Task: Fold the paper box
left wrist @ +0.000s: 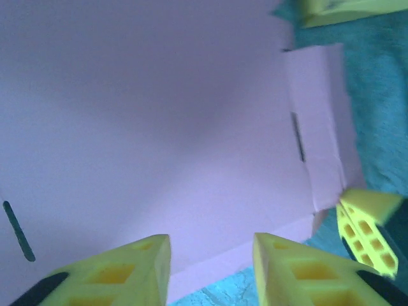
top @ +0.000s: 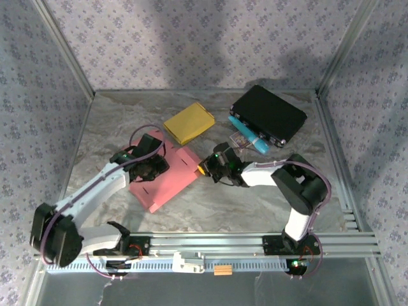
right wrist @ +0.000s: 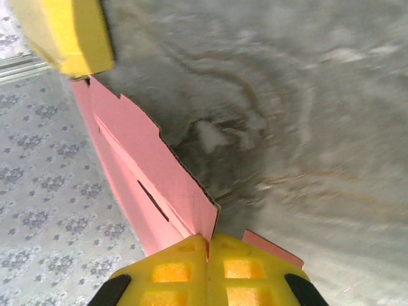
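The pink paper box [top: 167, 182] lies flat and unfolded on the table, left of centre. My left gripper [top: 155, 167] hovers over its top panel. In the left wrist view that gripper [left wrist: 211, 245] stands open, with the pink box [left wrist: 159, 127] beyond its fingers and nothing between them. My right gripper [top: 203, 169] is at the box's right edge. The right wrist view has it [right wrist: 208, 241] shut on a raised side flap of the pink box [right wrist: 143, 172]. A slot cut shows in that flap.
A flat yellow box [top: 189, 123] lies behind the pink one. A black case [top: 268, 113] and a blue item [top: 247, 132] sit at the back right. Patterned walls enclose the table, and an aluminium rail [top: 255, 245] runs along the near edge.
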### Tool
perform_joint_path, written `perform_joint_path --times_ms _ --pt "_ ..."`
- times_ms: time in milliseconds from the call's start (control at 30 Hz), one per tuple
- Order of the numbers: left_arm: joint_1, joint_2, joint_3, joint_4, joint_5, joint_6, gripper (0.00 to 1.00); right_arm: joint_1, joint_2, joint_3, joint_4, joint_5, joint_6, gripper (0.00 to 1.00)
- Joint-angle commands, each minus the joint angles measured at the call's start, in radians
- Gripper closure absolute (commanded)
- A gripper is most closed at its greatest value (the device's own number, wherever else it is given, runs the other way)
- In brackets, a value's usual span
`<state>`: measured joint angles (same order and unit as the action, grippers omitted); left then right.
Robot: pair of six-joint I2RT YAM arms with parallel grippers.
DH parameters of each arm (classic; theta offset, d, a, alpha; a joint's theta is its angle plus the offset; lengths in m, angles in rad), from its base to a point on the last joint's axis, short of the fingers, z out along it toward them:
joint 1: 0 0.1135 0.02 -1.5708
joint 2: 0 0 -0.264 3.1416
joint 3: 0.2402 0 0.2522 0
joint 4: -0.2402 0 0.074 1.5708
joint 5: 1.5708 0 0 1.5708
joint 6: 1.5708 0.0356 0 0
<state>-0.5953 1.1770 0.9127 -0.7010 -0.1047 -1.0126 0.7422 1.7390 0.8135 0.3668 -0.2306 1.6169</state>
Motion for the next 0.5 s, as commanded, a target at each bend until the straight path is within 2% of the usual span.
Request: perform_joint_path --times_ms 0,100,233,367,467 --pt "-0.134 -0.074 0.05 -0.154 -0.214 0.153 0.57 0.007 -0.054 0.091 -0.201 0.016 0.051 1.0" --pt "-0.233 -0.162 0.042 -0.193 -0.34 0.16 0.56 0.006 -0.032 0.181 -0.262 -0.033 0.063 1.0" --pt "-0.265 -0.267 0.021 -0.181 -0.414 0.152 0.48 0.013 -0.021 0.279 -0.337 -0.038 0.061 1.0" --pt "-0.293 -0.274 0.046 -0.128 -0.432 0.287 0.46 -0.01 -0.003 0.37 -0.404 -0.027 0.022 1.0" --pt "-0.36 -0.226 0.091 -0.143 -0.493 0.409 0.45 -0.035 0.024 0.467 -0.446 -0.037 0.026 1.0"
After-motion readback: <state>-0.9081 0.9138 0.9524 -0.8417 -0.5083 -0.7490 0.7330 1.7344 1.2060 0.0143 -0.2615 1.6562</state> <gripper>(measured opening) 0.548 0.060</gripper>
